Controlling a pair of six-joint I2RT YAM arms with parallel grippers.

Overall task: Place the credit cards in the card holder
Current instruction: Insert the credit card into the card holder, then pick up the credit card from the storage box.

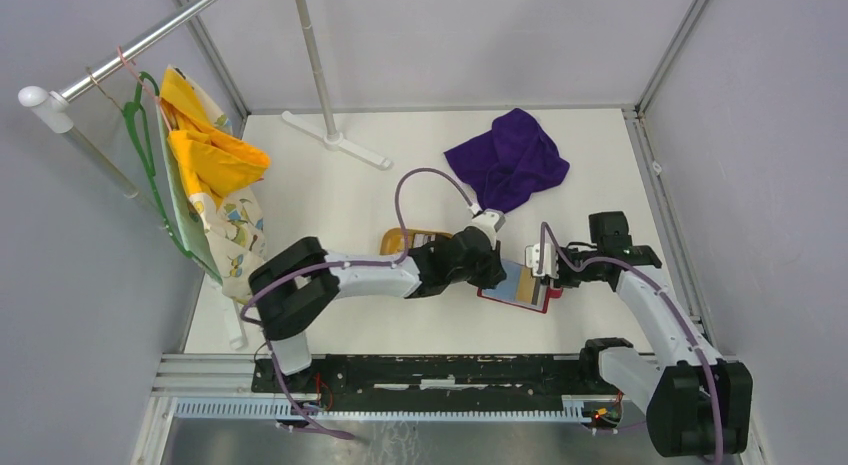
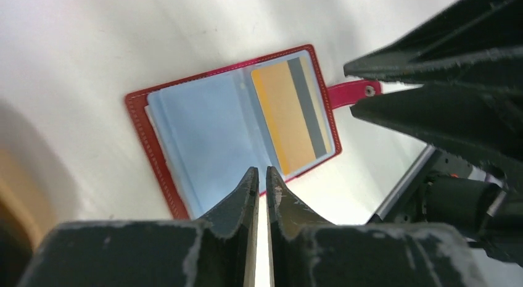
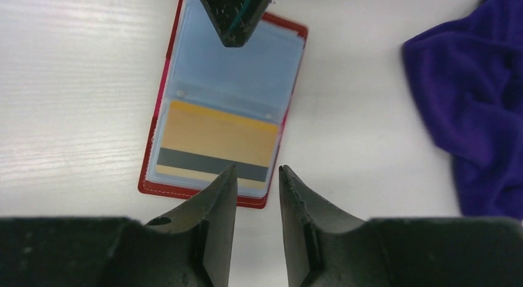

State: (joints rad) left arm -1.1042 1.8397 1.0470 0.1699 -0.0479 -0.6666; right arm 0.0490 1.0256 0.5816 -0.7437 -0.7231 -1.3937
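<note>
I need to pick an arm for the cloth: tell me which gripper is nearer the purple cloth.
Left. The left gripper hovers over the card holder, purple cloth just beside; the right gripper is at the holder's far end.

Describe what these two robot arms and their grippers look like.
Both arms have white link shells with bulky black joint housings, and a purple cable runs along each. The left gripper and right gripper each have two black, wedge-shaped fingers tapering to points, their surfaces scuffed and chipped pale along the edges.

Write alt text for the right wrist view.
An open red card holder lies flat on the white table, an orange card with a dark stripe in its near sleeve. The right gripper hovers slightly open at its near edge; a purple cloth lies right.
</note>
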